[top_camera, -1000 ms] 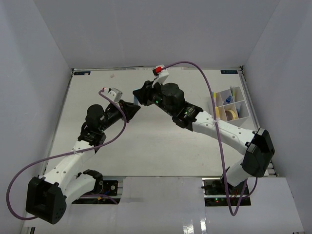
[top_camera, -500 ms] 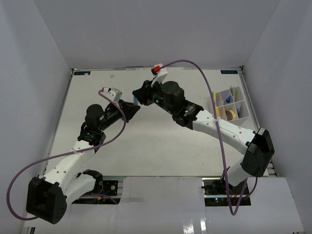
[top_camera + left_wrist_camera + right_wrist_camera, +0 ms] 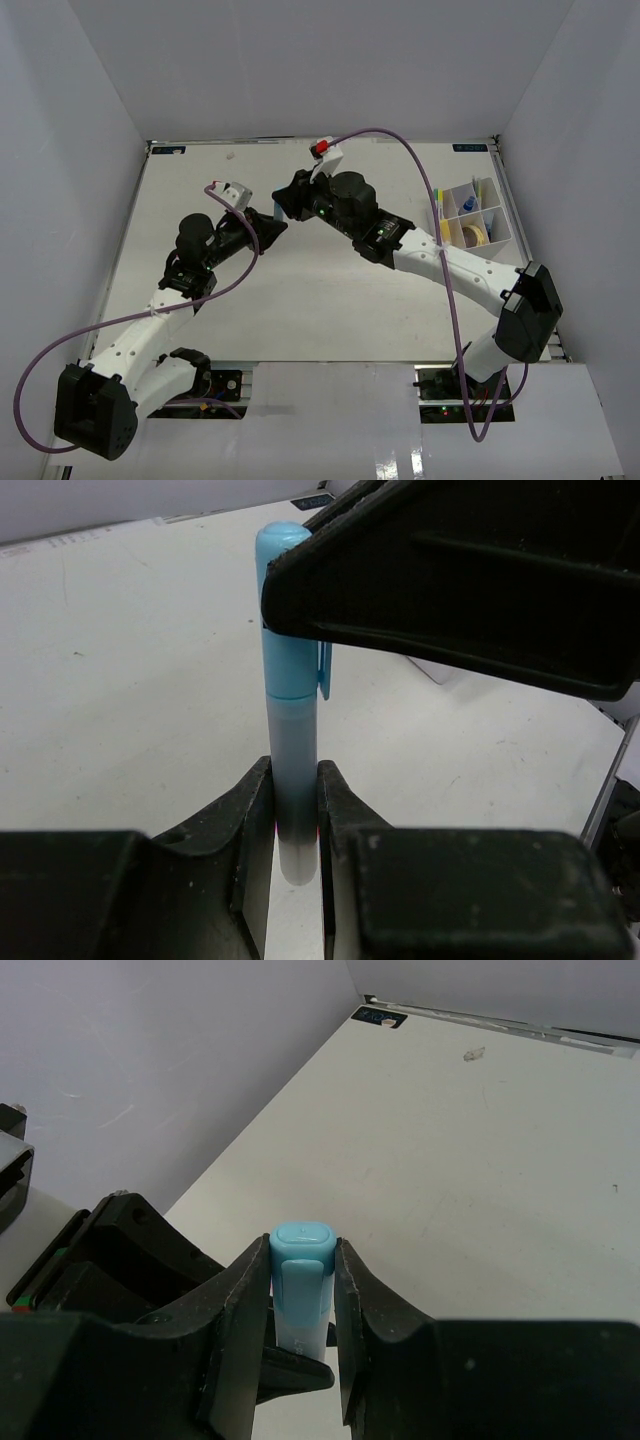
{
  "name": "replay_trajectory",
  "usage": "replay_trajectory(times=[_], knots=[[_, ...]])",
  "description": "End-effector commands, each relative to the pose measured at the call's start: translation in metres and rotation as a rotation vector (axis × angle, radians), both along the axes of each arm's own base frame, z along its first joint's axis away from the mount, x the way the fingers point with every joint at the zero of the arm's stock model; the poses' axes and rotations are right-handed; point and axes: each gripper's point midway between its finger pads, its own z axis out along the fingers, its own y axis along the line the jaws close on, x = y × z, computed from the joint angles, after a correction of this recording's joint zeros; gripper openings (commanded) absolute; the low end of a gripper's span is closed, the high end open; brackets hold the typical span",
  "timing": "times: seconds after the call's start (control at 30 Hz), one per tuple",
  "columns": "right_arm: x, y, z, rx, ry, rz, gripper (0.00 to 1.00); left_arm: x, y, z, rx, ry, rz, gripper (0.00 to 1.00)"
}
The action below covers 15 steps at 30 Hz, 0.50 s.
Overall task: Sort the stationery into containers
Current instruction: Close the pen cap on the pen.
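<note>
A slim pen (image 3: 292, 680) with a light-blue cap and a cloudy translucent plastic barrel is held between both arms above the white counter (image 3: 300, 300), in the upper middle of the overhead frame, just left of centre. The left gripper (image 3: 293, 800) is clamped on the lower end of the barrel: in its own wrist view the two black fingers press on either side of the tube near the bottom centre of the frame, and the barrel's tip pokes out just below them. The right gripper (image 3: 302, 1270) is closed around the cap end. In its wrist view the rounded blue cap and its clip sit squeezed between the two black fingers at the lower centre, with the dark body of the left gripper just behind at the lower left. In the left wrist view a finger of the right gripper crosses the upper right of the frame and touches the cap near its top. The small white translucent plastic organizer box (image 3: 495, 205), divided into square compartments, stands at the right edge of the counter, well apart from the pen. A small blue bottle (image 3: 467, 205) and a tan loop (image 3: 476, 235) lie in separate compartments of it.
</note>
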Motion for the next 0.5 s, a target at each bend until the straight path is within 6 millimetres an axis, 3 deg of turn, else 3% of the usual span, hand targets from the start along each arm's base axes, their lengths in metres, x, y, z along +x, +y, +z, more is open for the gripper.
replay_trajectory(times=[0.0,0.47], knots=[[-0.061,-0.007,-0.131,-0.338,0.277,0.151,0.08,0.005,0.019,0.134,-0.146,-0.396,0.106,0.00],[-0.083,-0.019,-0.173,-0.419,0.381,0.184,0.08,0.003,0.026,0.185,-0.210,-0.557,0.140,0.00]])
